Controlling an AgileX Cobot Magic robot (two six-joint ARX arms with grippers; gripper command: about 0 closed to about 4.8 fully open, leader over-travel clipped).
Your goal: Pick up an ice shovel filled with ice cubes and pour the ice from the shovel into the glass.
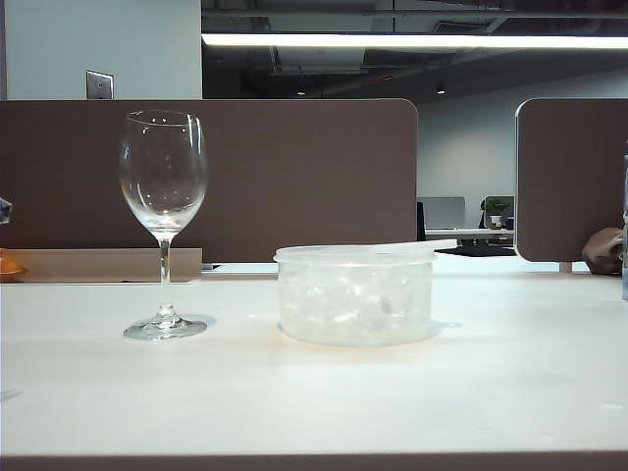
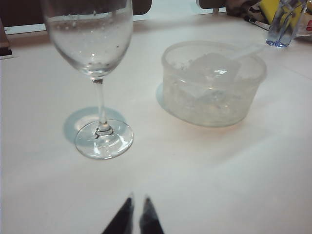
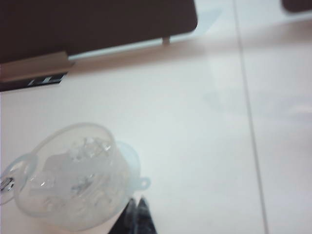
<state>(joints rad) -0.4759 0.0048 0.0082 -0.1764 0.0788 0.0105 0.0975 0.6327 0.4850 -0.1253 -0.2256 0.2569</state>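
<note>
The glass [image 1: 164, 186] stands upright at the table's left, and the left wrist view shows it [image 2: 92, 44] with an empty bowl. To its right is a round translucent tub [image 1: 355, 294] holding ice cubes [image 1: 353, 306]. The ice shovel [image 2: 212, 68] lies in the tub on the ice cubes [image 2: 195, 97], its thin handle [image 1: 424, 245] resting over the rim. My left gripper [image 2: 138, 201] is shut and empty, over bare table short of the glass's foot. My right gripper [image 3: 139, 202] is shut and empty, held well above the table. Neither gripper shows in the exterior view.
Brown partition panels [image 1: 294, 177] stand behind the table. A clear bottle [image 2: 285, 22] sits far back beyond the tub. An orange object [image 1: 8, 263] is at the left edge and a brown one [image 1: 601, 250] at the right.
</note>
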